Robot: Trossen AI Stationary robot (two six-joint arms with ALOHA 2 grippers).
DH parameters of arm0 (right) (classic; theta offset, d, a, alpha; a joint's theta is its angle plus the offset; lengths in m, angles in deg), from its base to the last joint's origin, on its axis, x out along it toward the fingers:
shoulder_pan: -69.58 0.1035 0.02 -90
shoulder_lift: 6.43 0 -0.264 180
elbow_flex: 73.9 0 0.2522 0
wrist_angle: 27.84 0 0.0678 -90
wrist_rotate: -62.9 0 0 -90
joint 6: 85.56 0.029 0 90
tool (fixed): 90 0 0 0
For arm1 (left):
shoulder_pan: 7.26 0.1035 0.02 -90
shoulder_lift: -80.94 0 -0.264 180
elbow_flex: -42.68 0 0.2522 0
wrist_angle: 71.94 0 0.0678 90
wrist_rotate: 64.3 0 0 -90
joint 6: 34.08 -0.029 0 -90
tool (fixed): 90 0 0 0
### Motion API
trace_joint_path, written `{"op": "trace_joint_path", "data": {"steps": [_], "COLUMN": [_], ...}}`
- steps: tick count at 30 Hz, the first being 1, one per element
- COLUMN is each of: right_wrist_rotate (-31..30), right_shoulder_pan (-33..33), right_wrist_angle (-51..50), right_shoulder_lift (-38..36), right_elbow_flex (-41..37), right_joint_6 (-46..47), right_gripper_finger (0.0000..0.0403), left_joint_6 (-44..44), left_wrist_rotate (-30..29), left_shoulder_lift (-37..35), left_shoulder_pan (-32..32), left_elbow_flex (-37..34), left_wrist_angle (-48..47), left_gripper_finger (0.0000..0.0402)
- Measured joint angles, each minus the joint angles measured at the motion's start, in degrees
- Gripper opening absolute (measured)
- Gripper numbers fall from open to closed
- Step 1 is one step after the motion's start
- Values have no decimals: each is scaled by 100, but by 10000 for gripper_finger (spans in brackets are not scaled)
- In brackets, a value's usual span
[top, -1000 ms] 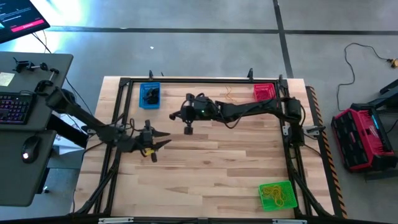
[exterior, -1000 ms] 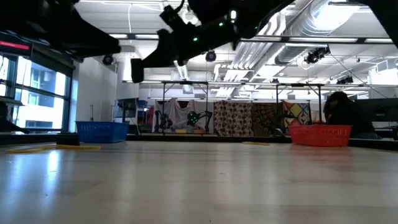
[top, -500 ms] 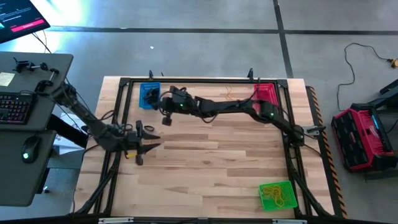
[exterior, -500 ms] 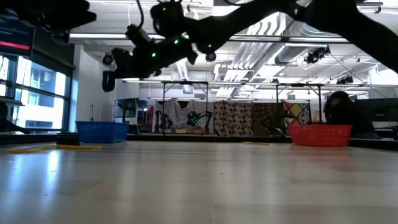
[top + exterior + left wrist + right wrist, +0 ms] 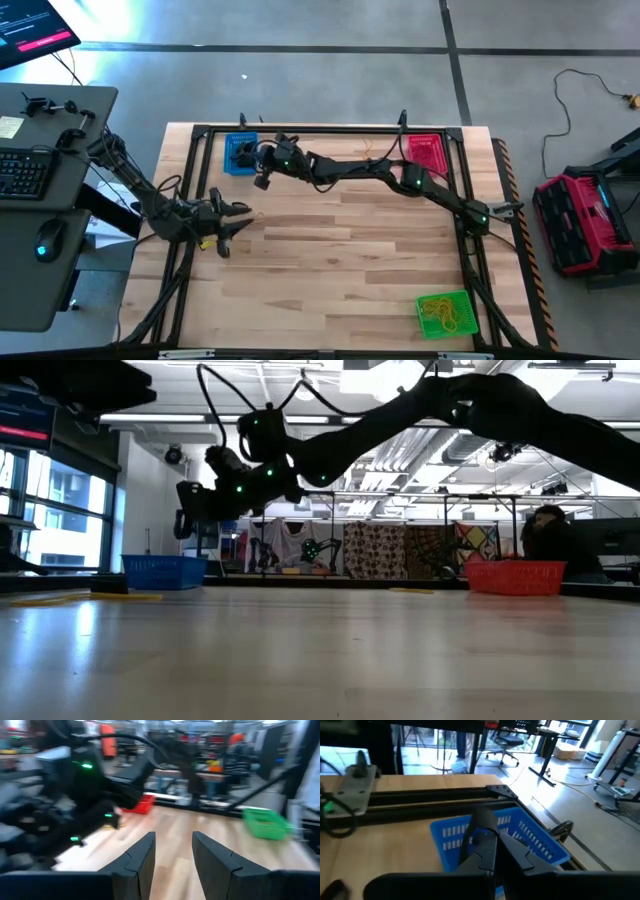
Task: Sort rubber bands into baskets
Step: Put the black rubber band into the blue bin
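Observation:
The blue basket stands at the table's far left and holds dark rubber bands. The red basket stands at the far right. The green basket at the near right holds yellow bands. My right gripper reaches across the table and hangs above the blue basket's right near side. Its fingers are shut, and a dark band shows at their tips. My left gripper is open and empty above the table's left part.
A black frame runs around the tabletop. Thin orange loops lie near the far edge, left of the red basket. A desk with a keyboard stands left of the table. A red and black case lies on the floor at right.
My right gripper has swung from the table's middle toward the far left, coming up beside the blue basket, and has come lower. My left gripper has drawn back a little toward the table's left edge.

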Motion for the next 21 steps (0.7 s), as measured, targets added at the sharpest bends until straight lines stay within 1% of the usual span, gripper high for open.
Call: {"op": "trace_joint_path", "data": {"steps": [5,9,14,18,21], "right_wrist_rotate": [-68,51,255,265,407], "right_shoulder_pan": [-97,-149,-162,-185,-211], "right_wrist_angle": [74,159,432,650,536], "right_shoulder_lift": [116,161,280,310,350], "right_elbow_flex": [0,0,-2,1,3], "right_joint_6": [21,119,171,176,307], "right_gripper_finger": [0,0,0,0,0], "left_joint_6": [65,221,262,269,305], "left_wrist_rotate": [-788,-1095,-1114,-1112,-1089], "left_shoulder_lift": [0,0,0,0,0], "left_shoulder_pan": [2,11,11,11,11], "left_elbow_flex": [0,0,0,0,0], "left_wrist_angle": [-154,-264,-297,-296,-295], "left_gripper_finger": [119,119,102,85,78]}}
